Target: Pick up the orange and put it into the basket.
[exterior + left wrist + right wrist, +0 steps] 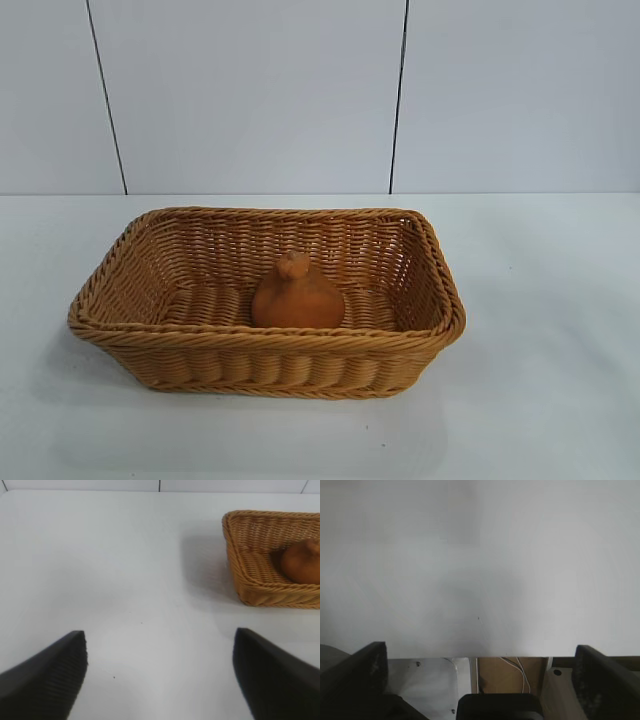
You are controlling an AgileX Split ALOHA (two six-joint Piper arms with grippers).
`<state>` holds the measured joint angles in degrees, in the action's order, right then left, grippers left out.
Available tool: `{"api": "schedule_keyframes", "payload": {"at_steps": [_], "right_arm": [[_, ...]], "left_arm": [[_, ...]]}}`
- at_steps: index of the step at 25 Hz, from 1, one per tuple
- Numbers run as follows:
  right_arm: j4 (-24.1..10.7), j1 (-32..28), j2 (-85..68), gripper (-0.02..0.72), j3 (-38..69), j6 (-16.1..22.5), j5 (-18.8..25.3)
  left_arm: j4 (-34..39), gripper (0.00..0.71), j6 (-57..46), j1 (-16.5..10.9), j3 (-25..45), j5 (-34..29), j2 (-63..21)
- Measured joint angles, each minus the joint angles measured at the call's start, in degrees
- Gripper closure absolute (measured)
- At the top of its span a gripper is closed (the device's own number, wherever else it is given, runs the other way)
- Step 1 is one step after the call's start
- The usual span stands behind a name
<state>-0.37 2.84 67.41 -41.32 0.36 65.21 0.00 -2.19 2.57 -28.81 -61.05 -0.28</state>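
The white table [560, 330] fills most of every view, with a pale panelled wall [250, 90] split by two dark seams standing behind it in the exterior view. On the table sits the basket [140, 290], tan wicker with sloping woven sides and a braided rim, its long side facing the exterior camera. The orange [297, 297] rests inside it on the woven floor, about midway along the length and toward the near wall, upright with its knobbly neck on top; it touches no gripper. Neither arm shows in the exterior view. The left gripper [160, 672] hangs over bare table with its two dark ribbed fingers [55, 675] spread wide and nothing between them; from this hand the basket lies ahead and off to one side, well apart, with one corner and part of the orange [302, 560] seen over the rim. The right gripper [480, 675] also stands wide open and empty, its black fingers [357, 672] framing plain table surface; the table edge [510, 656] runs between them, and beyond that edge, close under the hand, are a metal plate [427, 680], a brown board [502, 672] and a thin white cable [522, 672]. Neither basket nor orange appears from this hand's camera. No brand, label or writing can be read on the basket, the fruit, the table or the grippers.
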Motion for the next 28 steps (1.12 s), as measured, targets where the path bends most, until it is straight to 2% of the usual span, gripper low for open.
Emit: {"api": "schedule_keyframes", "payload": {"at_steps": [3, 5, 11, 20, 28], "right_arm": [[0.0, 0.0, -9.7, 0.01, 8.6, 0.0, -4.0], [0.4, 0.0, -16.5, 0.01, 12.1, 0.1, -5.1], [1.0, 0.0, -35.4, 0.01, 12.9, 0.2, -6.6], [1.1, 0.0, -63.5, 0.01, 13.2, 0.2, -6.7], [0.9, 0.4, -67.7, 0.01, 13.5, 0.2, -6.6]], "left_arm": [[0.0, 0.14, 0.0, 0.0, 0.0, 0.0, 0.0], [0.0, 0.14, 0.0, 0.0, 0.0, 0.0, 0.0], [0.0, 0.14, 0.0, 0.0, 0.0, 0.0, 0.0], [0.0, 0.14, 0.0, 0.0, 0.0, 0.0, 0.0], [0.0, 0.14, 0.0, 0.0, 0.0, 0.0, 0.0]]}}
